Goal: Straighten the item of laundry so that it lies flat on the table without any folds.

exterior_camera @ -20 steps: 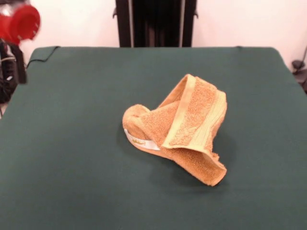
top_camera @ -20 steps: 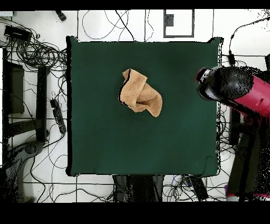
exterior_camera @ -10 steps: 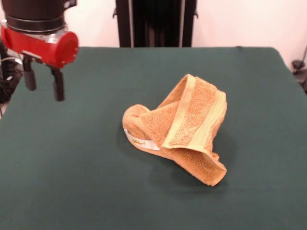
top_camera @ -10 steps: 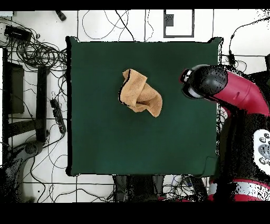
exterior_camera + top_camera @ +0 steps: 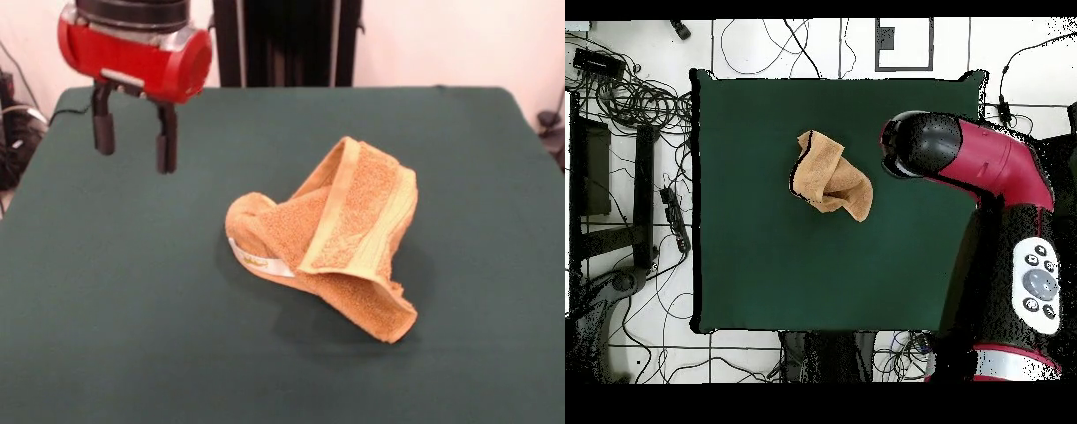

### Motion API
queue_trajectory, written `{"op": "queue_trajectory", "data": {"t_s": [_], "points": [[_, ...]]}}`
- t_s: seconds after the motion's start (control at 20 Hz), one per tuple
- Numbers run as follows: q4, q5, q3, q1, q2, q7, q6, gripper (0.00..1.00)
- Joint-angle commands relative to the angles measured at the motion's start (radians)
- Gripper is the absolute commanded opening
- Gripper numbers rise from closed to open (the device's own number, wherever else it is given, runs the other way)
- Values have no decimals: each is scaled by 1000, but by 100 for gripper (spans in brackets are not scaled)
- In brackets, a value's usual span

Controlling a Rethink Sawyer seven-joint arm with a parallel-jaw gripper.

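Clearly the towel [image 5: 327,238] needs opening out: it sits crumpled near the middle of the green table [image 5: 132,336], doubled over itself with the paler woven band [image 5: 340,199] running up the raised fold and the white label [image 5: 258,261] showing along its low front edge. Seen from the front, the gripper [image 5: 131,141] hangs well apart from it, up and off to the picture's left, its two dark fingers [image 5: 165,140] spread and holding nothing. A good pick would likely be one free corner of the top layer, lifted and drawn outward. Bare cloth lies all round the towel, with room to every table edge, and a dark upright stands just beyond the far one.
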Motion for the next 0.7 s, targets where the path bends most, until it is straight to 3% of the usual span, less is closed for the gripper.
{"op": "queue_trajectory", "data": {"t_s": [0.05,0.7], "points": [[124,16,22,53,-23,164,50,100],[123,54,102,6,-1,91,63,100]]}}
